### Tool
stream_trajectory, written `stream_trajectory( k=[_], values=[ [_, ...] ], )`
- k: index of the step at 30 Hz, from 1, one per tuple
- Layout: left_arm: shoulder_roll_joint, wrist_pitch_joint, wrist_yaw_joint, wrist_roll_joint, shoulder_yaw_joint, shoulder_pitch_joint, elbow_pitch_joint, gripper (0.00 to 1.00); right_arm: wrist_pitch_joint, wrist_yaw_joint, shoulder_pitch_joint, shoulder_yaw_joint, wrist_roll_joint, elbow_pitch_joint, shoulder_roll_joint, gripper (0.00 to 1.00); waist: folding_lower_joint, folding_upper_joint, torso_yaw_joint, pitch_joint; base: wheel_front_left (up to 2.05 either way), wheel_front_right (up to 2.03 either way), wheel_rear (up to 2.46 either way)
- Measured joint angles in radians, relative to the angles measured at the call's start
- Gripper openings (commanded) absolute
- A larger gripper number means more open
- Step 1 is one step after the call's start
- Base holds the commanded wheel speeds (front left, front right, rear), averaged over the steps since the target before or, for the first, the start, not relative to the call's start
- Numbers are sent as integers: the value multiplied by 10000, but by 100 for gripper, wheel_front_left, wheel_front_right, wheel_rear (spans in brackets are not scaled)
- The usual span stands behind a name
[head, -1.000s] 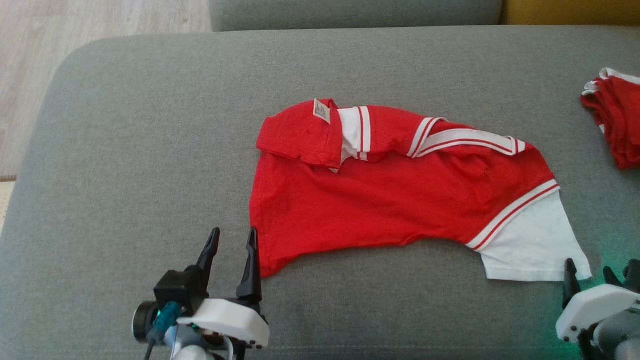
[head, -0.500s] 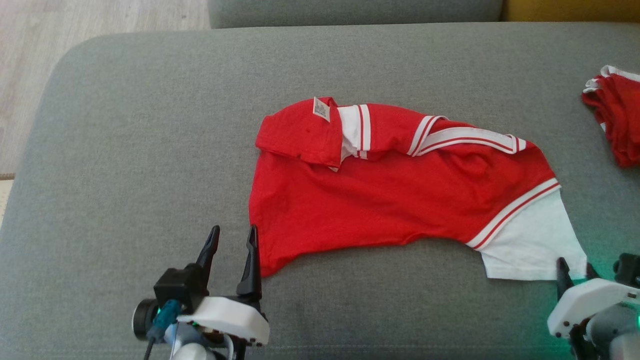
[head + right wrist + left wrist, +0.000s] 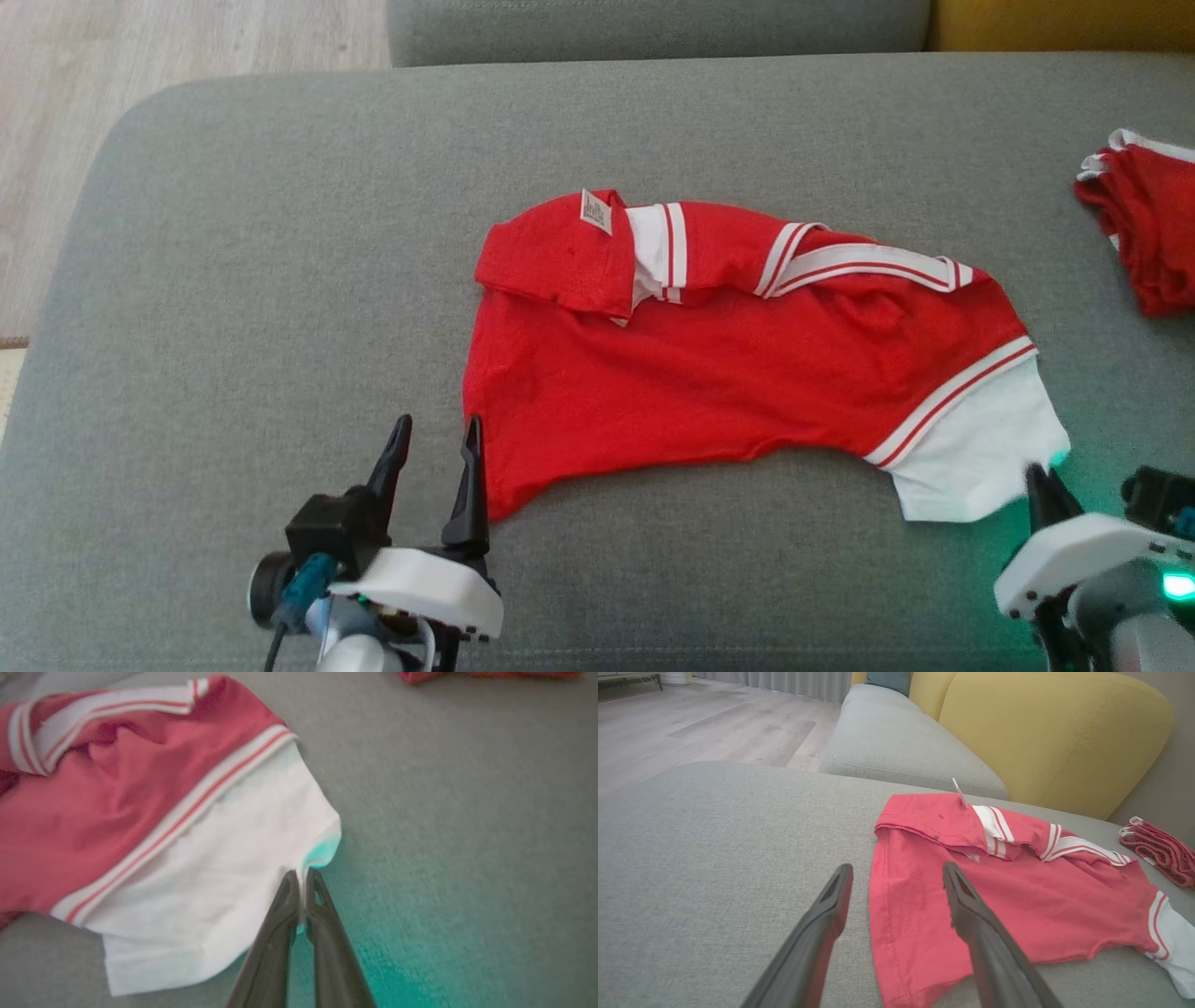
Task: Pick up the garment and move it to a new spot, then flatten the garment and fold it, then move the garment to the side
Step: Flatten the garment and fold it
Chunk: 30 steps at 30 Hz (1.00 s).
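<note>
On sofa [image 3: 280,233]: shirt [image 3: 728,373], spread, rumpled; right gripper [image 3: 302,873] closed, seemingly pinching white corner [image 3: 322,851], view blurred; left gripper [image 3: 437,427] open at red corner [image 3: 499,490]. Grip that too, then lift level to avoid bunching.

One small white label [image 3: 596,211] is picked out now, sewn at the folded-over upper edge of the red and white shirt [image 3: 709,373]. A few rows of fine dark print are seen on it in the head view. The print is too small and too soft to be made out: no word, brand, size or number can be read from it. In the left wrist view the same label [image 3: 958,792] is caught almost edge-on, standing up from the red cloth, so its printed face is hardly shown. Nothing legible is offered in any of the views.
</note>
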Motion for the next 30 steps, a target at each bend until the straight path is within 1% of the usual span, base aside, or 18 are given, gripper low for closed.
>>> stream_trajectory(
  k=[7, 10, 11, 16, 19, 23, 30],
  values=[
    [0, 12, -144, -560, -301, 35, 378, 100, -541, 0, 28, 658, 324, -1225, 2, 0, 0, 0, -94, -204, 0, 0, 0],
    [-4, 236, -178, -851, -481, 66, 711, 100, -598, 0, 131, 819, 372, -1964, 2, 0, 0, 0, -150, -280, 0, 0, 0],
    [0, 416, -169, -1039, -543, 69, 905, 100, -593, 0, 332, 890, 464, -2464, 2, 0, 0, 0, -190, -313, 0, 0, 0],
    [0, 842, -79, -1360, -677, 77, 1202, 100, -430, 0, 853, 853, 508, -3563, 2, 0, 0, 0, -271, -322, 0, 0, 0],
    [2, 999, -77, -1436, -690, 91, 1308, 100, -295, 0, 1041, 604, 566, -4036, 4, 0, 0, 0, -326, -310, 0, 0, 0],
    [2, 1279, -79, -1628, -738, 116, 1400, 100, -228, 0, 1197, 184, 577, -4362, 4, 0, 0, 0, -408, -278, 0, 0, 0],
    [8, 1743, 6, -2364, -759, 280, 1624, 100, -88, 0, 1264, 184, 625, -4468, 6, 0, 0, 0, -564, -209, 0, 0, 0]
  ],
)
